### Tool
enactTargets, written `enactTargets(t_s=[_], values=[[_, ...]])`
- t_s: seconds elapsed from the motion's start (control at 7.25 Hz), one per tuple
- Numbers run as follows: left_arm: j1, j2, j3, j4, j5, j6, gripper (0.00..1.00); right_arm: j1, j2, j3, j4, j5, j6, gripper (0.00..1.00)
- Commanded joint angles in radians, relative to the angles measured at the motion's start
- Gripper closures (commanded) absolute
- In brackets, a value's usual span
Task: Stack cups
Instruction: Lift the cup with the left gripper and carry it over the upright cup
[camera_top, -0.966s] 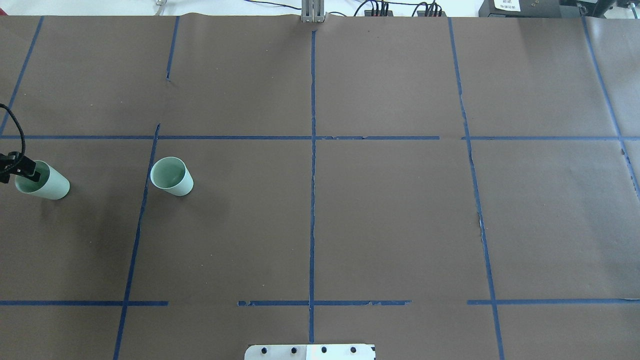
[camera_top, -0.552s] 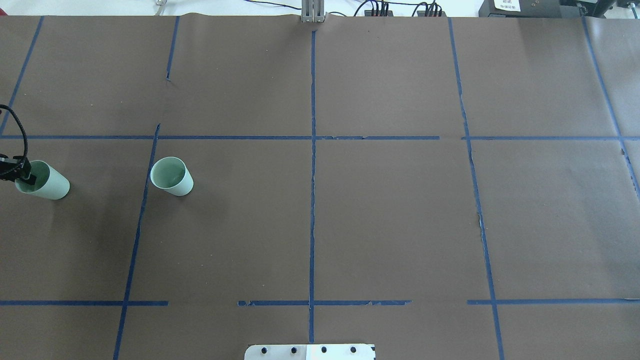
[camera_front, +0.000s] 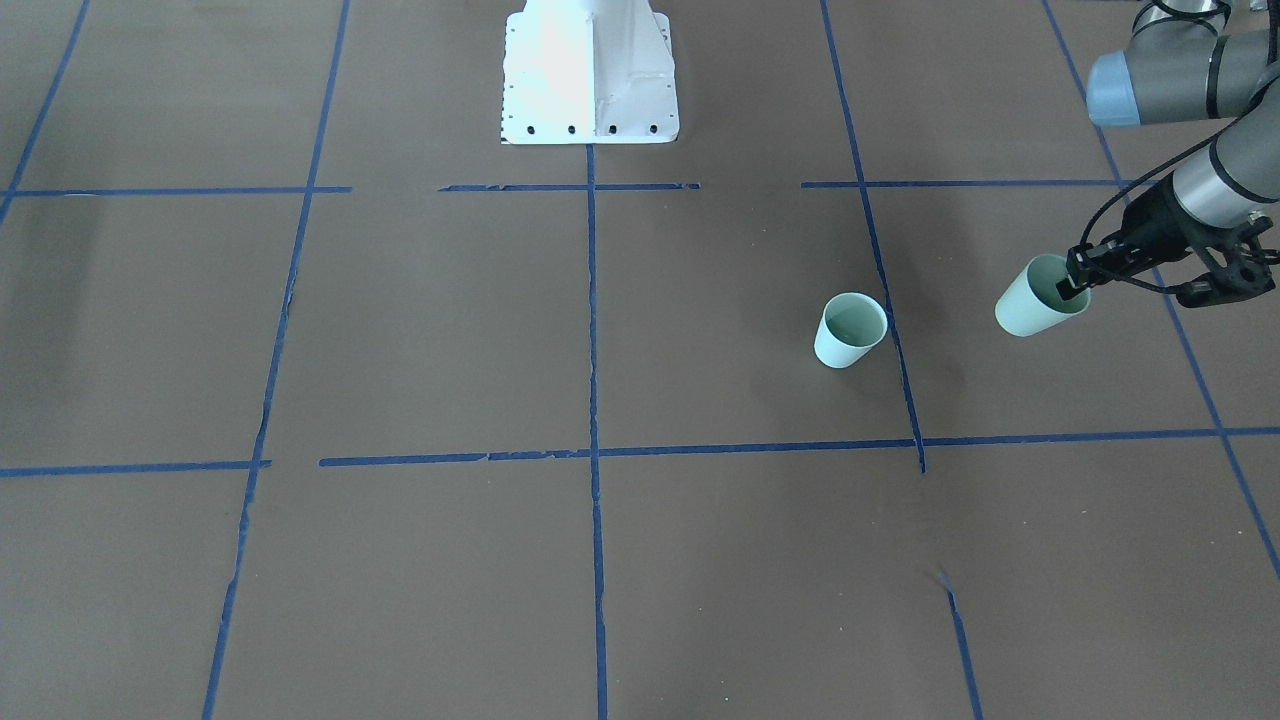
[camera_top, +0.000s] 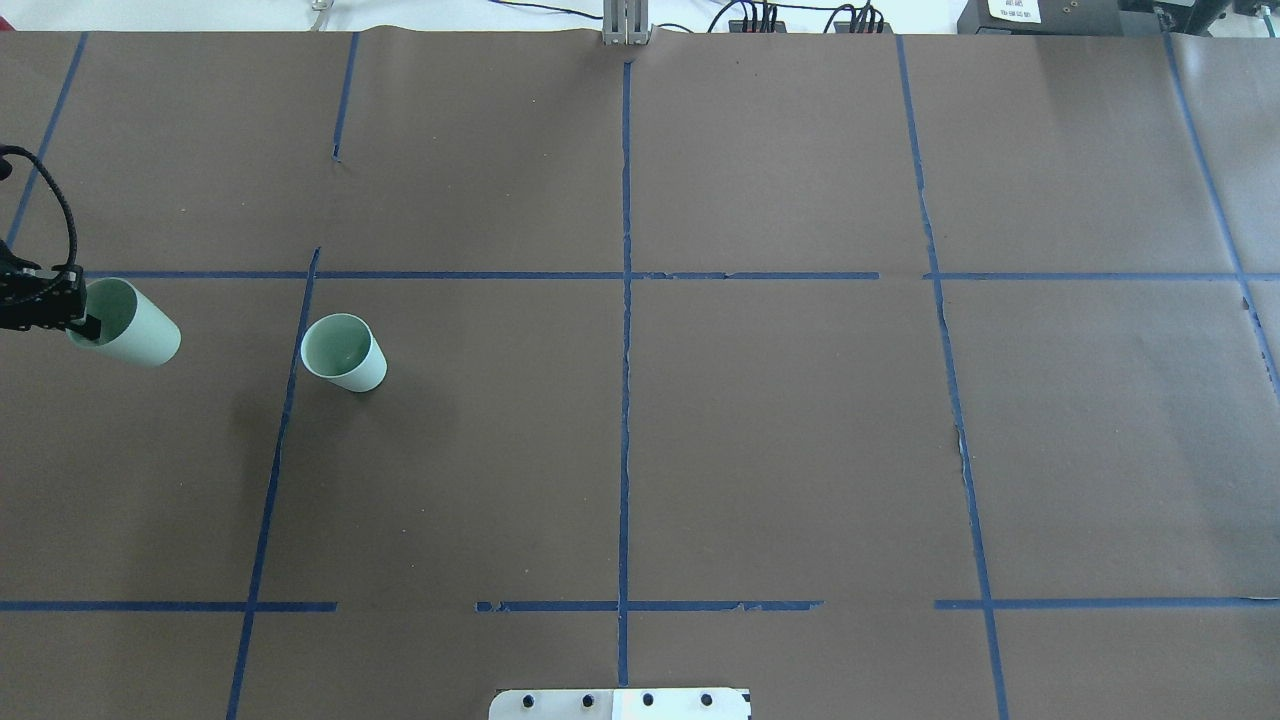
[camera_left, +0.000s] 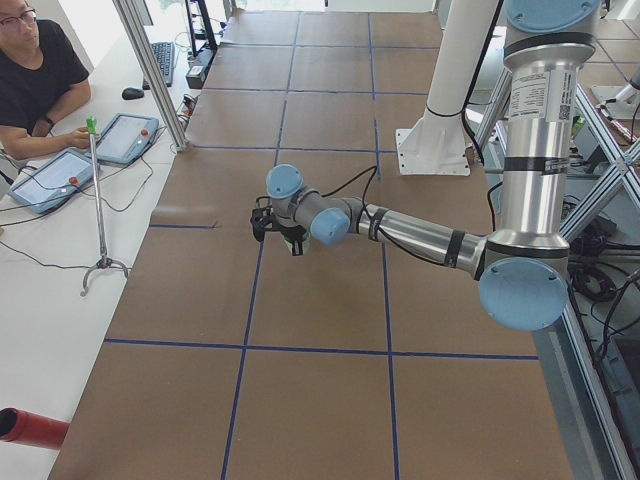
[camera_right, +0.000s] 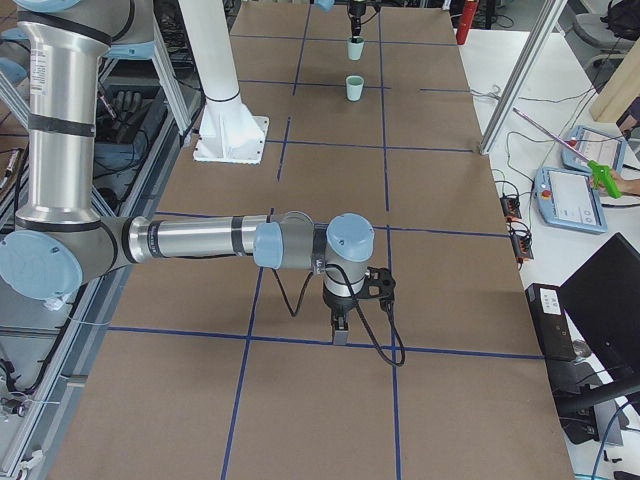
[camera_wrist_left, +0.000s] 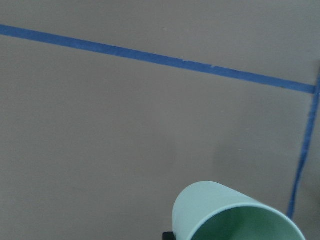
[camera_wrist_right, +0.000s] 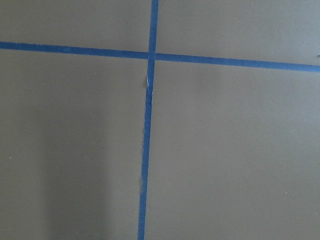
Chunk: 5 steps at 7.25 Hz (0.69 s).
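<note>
We held a pale mint-green tapered cup (camera_top: 135, 325) aloft by its rim in our left gripper (camera_top: 85, 322), far left. The other mint-green cup (camera_top: 345, 352) stood to its right, not yet stacked. We could not tell how wide our right gripper (camera_right: 341, 330) was.

Standing cup (camera_top: 343, 352) — the obstacle beside the held cup (camera_top: 125, 322), open tabletop (camera_top: 232, 340) between them

One cup (camera_top: 345, 352) stands upright on the table (camera_top: 800, 450), in the robot's left half. The second cup (camera_top: 135, 325) hangs tilted above the table, further left and well apart, its rim pinched by the left gripper (camera_top: 85, 322).
</note>
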<state>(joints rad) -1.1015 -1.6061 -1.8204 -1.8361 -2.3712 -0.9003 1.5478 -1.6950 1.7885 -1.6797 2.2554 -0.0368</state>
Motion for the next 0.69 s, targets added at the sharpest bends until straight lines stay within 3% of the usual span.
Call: enactTargets(t_s=[0.0,0.55], values=[[0.006,-0.130,-0.046,0.081,0.003,-0.270,1.00,-0.002,0.000,0.000,0.000,0.000,0.000,0.00],[0.219,-0.239,-0.079,0.124,0.193,-0.589,1.00,0.000,0.000,0.000,0.000,0.001,0.000,0.00]])
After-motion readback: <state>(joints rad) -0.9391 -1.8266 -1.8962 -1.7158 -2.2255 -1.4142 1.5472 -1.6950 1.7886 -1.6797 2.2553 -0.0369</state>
